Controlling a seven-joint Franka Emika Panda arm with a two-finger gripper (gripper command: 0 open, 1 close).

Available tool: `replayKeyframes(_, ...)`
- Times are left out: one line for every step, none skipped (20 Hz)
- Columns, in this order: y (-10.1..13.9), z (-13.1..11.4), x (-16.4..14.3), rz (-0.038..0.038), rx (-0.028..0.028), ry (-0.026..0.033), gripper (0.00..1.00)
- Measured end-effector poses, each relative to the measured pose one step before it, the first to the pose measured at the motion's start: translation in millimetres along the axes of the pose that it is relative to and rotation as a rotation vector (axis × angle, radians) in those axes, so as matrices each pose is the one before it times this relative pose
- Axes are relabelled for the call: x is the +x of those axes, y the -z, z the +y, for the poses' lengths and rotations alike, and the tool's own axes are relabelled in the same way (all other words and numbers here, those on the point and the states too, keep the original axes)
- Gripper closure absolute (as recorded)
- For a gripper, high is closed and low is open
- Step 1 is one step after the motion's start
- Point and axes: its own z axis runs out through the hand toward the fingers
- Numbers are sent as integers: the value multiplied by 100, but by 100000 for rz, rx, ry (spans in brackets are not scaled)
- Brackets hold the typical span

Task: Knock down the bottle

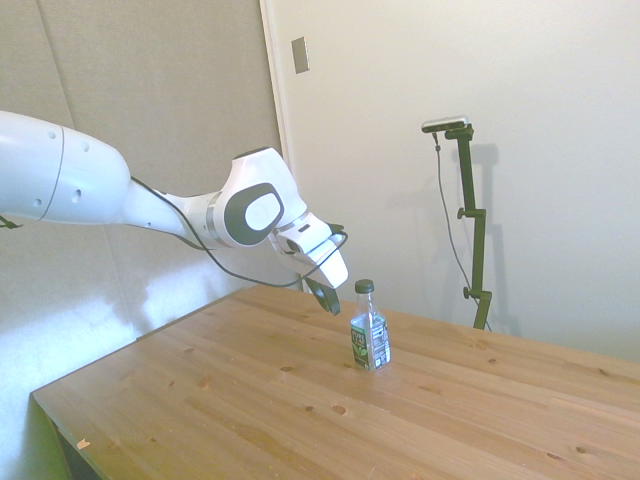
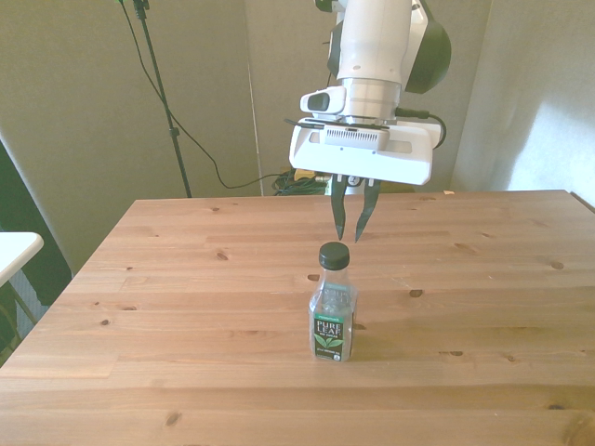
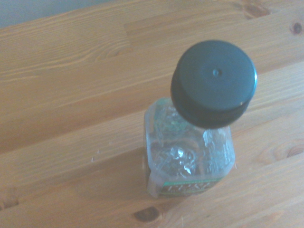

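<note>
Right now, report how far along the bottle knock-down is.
Done: nothing has been knocked over; the bottle stands upright on the table. In hand: the tool hangs just behind the black cap, its fingers close together and about level with it, not touching it in the side view. Left: push the bottle over.

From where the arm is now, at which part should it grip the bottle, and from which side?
Probably the flat-sided body just under the cap, coming from behind. The bottle stands upright on the table, alone. The end effector's fingertips are just behind the cap, about level with it.
</note>
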Motion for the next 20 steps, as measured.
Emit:
replayKeyframes(-145,-294,304,166,-204,-639,100)
replayKeyframes(-147,-230,324,207,-133,-475,100)
replayKeyframes(-64,-202,360,298,-42,-446,100)
replayKeyframes(-18,-163,319,273,-73,-410,100)
replayKeyframes(40,-135,276,135,-326,-331,100)
replayKeyframes(67,-142,241,188,-88,-266,100)
replayKeyframes(160,-161,211,196,-5,-239,100)
replayKeyframes(98,-144,194,119,-128,-265,100)
replayKeyframes(139,-211,231,239,84,-287,100)
replayKeyframes(13,-219,209,193,1,-239,100)
replayKeyframes(-16,-226,213,214,22,-335,100)
replayKeyframes(-87,-269,184,159,-79,-424,100)
replayKeyframes(-137,-307,144,141,-40,-288,100)
replayKeyframes(-196,-332,115,192,117,-471,100)
replayKeyframes(-224,-347,63,162,111,-583,100)
replayKeyframes(-220,-382,57,200,184,-380,100)
replayKeyframes(-267,-380,15,150,108,-354,100)
replayKeyframes(-192,-485,45,294,339,-514,100)
replayKeyframes(-202,-510,54,330,343,-523,100)
replayKeyframes(-215,-528,90,371,256,-617,100)
